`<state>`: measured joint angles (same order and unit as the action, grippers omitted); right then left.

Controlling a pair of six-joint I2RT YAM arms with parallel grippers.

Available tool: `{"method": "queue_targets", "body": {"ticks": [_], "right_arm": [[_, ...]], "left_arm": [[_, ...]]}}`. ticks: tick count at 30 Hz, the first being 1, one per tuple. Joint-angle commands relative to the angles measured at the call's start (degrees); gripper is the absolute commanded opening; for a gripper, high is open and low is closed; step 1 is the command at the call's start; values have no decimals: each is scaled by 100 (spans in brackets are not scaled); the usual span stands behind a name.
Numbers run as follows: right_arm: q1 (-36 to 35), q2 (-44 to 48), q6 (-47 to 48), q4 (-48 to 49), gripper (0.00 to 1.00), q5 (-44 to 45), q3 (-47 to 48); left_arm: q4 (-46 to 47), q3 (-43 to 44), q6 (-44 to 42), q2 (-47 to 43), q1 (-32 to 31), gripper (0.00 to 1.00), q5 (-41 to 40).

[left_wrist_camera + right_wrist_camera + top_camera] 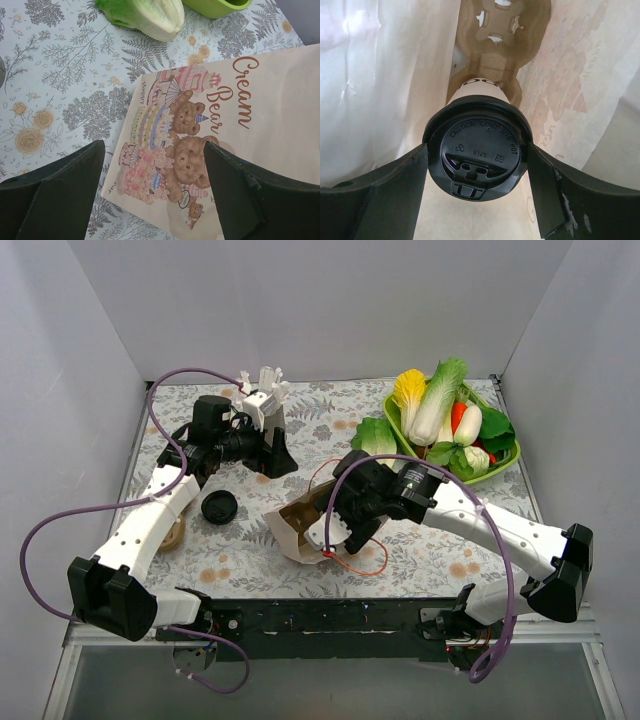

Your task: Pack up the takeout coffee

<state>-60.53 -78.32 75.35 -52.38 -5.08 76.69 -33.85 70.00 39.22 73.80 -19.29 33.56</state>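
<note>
The table [330, 405] has a cloth with grey leaves and little flowers on it. Plain white walls [300, 300] stand on three sides.

The takeout coffee [480, 155] lies inside the paper bag [293, 532], with its black lid facing out. The right gripper [476, 149] reaches into the bag. Its fingers stand wide, one on each side of the lid, right at the rim. I cannot tell if they squeeze it. The left gripper [153, 145] is wide too and holds nothing. It faces the bear picture on the bag.

There are two arms, one coffee, one bag, one loose black lid [218, 507] and one green bowl [505, 465] of veggies
</note>
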Motion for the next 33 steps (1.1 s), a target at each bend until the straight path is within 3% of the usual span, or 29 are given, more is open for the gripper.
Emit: {"method": "queue_targets", "body": {"ticks": [1,8,19,28,33], "right_arm": [[103,27,6,-124,1,-134,242],[103,265,208,562,1,350,-58],[121,168,59,729,1,-28,4],[314,54,-854,387,1,-370,312],[753,168,-1637,448,1,-1116,339]], "left_arm": [[18,-21,-90,-208,-22,80,124],[10,-48,-108,-208,-22,80,239],[106,-135,-64,-155,-14,80,441],[71,-267,-64,-243,-22,80,625],[97,-250,-64,-226,-14,80,713]]}}
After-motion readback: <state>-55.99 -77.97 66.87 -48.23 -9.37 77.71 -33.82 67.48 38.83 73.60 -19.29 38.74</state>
